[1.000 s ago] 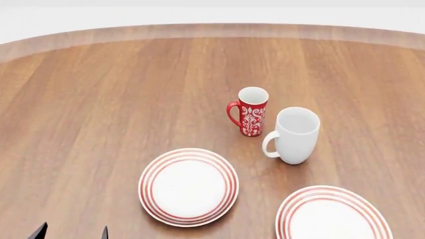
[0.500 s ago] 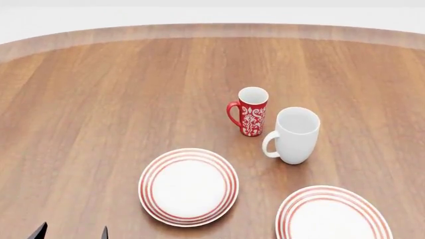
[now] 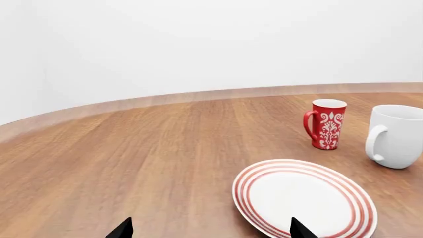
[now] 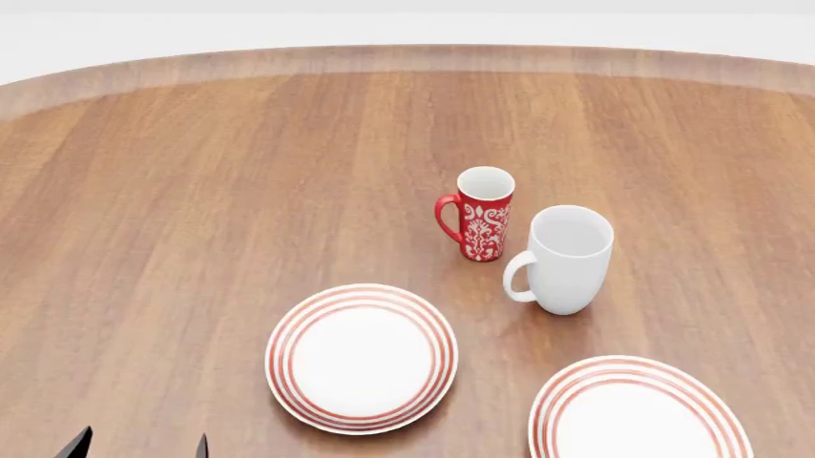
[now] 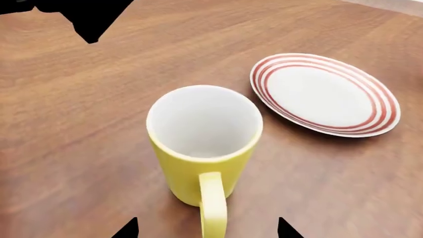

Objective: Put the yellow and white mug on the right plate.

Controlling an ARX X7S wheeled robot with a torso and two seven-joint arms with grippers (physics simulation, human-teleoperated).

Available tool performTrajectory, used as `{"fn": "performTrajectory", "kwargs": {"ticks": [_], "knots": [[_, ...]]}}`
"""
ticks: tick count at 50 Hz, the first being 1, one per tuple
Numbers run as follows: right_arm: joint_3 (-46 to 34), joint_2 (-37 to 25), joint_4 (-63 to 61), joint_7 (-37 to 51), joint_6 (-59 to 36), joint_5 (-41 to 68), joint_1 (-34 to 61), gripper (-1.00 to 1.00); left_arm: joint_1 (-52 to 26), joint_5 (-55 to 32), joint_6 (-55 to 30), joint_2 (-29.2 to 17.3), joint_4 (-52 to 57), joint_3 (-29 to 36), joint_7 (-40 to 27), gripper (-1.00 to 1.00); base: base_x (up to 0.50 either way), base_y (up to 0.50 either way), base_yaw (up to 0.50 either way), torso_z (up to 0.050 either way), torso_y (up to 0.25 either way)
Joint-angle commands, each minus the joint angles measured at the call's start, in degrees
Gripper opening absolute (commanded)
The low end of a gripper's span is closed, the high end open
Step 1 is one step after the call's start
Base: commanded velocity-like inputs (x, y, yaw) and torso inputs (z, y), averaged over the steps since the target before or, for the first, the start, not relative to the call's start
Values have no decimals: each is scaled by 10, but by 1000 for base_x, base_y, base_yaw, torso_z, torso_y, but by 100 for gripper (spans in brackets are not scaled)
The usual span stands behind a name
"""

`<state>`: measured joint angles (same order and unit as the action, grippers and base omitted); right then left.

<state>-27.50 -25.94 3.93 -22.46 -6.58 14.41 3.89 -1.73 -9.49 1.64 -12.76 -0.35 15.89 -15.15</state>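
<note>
The yellow and white mug (image 5: 201, 144) shows only in the right wrist view, upright on the wood, with its handle (image 5: 213, 206) turned toward the camera. My right gripper (image 5: 207, 230) is open, its two dark tips standing wide on either side of the handle without touching it. A red-ringed white plate (image 5: 324, 94) lies just beyond the mug. In the head view the right plate (image 4: 637, 410) lies at the front right, cut by the frame edge, and the yellow mug and the right gripper are out of view. My left gripper (image 4: 140, 447) is open and empty at the front left.
The left plate (image 4: 361, 356) lies front center and also shows in the left wrist view (image 3: 304, 198). A red patterned mug (image 4: 480, 214) and a plain white mug (image 4: 564, 260) stand behind the plates. The round wooden table's far rim (image 4: 407, 57) curves across the back.
</note>
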Motion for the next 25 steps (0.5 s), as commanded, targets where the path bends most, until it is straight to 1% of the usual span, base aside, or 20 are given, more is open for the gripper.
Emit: {"fn": "performTrajectory", "kwargs": {"ticks": [1,11,25], "knots": [[8,27,57,-29,14,-4,28,100,-1,15,4,9,-6,-7,10,100,0,0,0,0,0],[4,39,86,-40,13,2,51,100,-2,14,7,7,-9,-4,8,100,0,0,0,0,0],[-21,59,140,-47,33,-21,68,100,-3,12,13,6,-14,0,6,100,0,0,0,0,0]]}}
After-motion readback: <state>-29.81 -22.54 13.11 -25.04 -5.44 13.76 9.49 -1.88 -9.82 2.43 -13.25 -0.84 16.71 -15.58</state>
